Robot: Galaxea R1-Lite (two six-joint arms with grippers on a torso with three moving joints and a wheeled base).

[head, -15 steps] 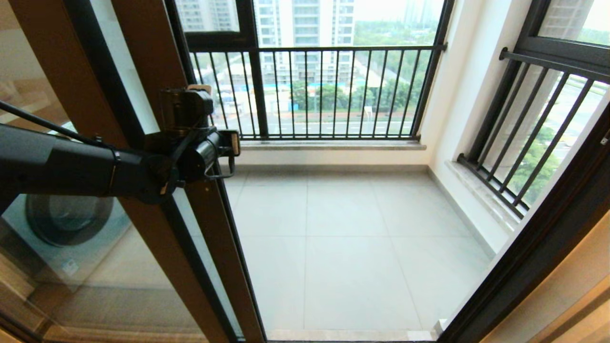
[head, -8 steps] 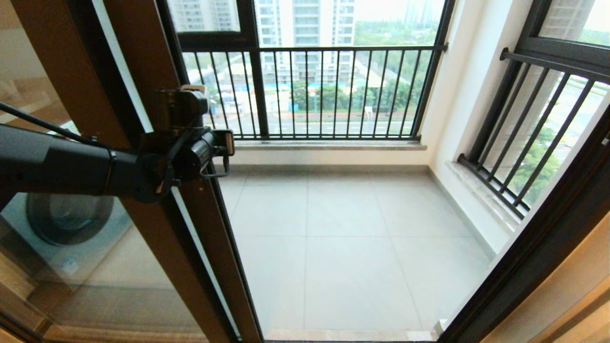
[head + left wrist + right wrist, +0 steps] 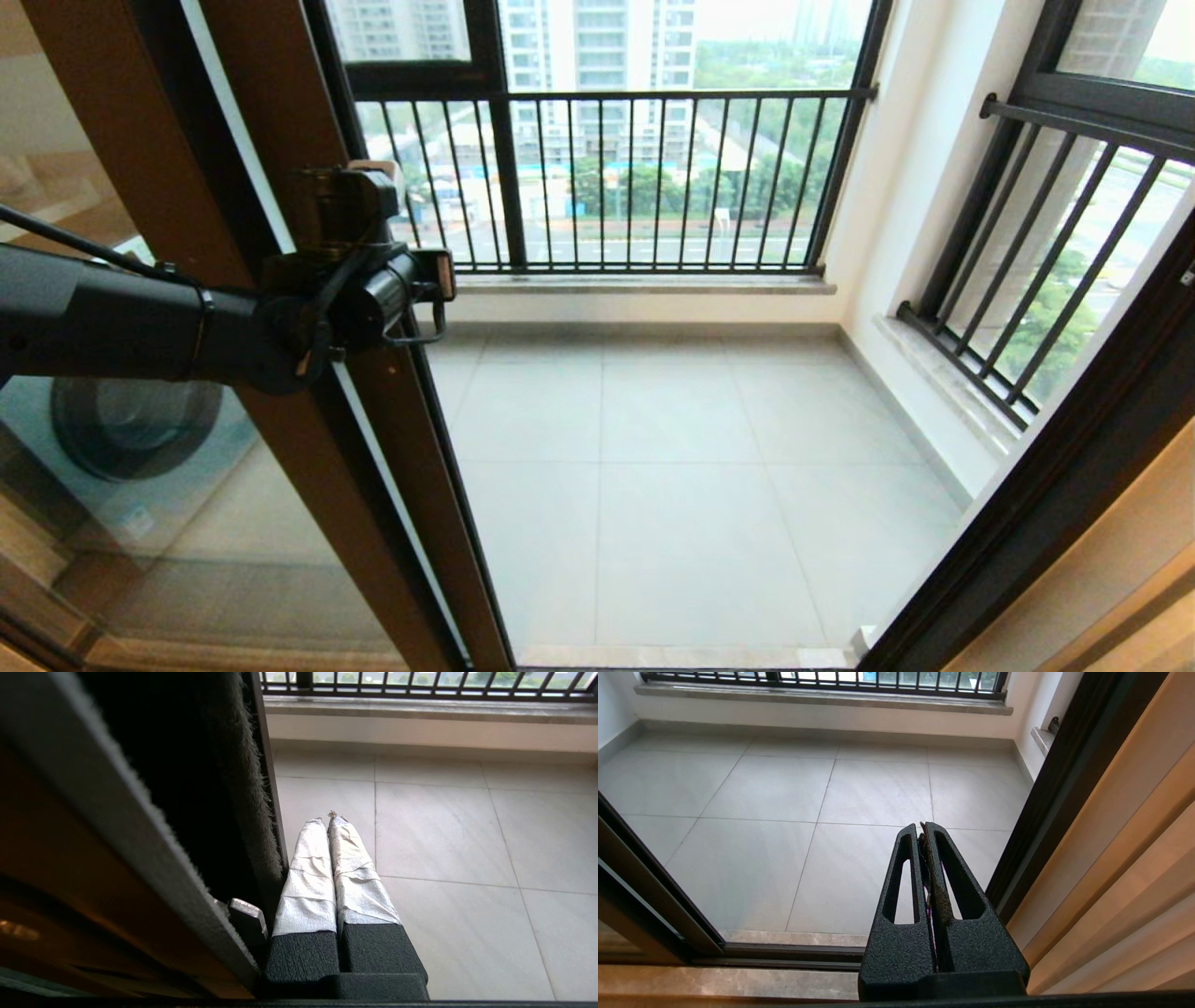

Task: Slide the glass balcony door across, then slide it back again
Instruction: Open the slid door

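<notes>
Left end effector (image 3: 327,821), fingers pressed together, rests beside the edge of the glass balcony door (image 3: 411,439), which stands slid to the left with the doorway open; sliding it back seems left.

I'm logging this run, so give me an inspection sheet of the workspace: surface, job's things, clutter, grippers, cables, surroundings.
Surface: pale tiled balcony floor, bare where seen.
Job's things: glass balcony door stands at the left, doorway open; brush strip runs along its edge.
Clutter: nothing seen.
Grippers: left gripper shut, taped fingers pressed against the door's edge, holding nothing. Right gripper shut, empty, parked over the threshold near the right jamb.
Cables: black cable runs along the left arm.
Surroundings: barred railing windows ahead and on the right; washing machine behind the glass at left; tower blocks outside.
</notes>
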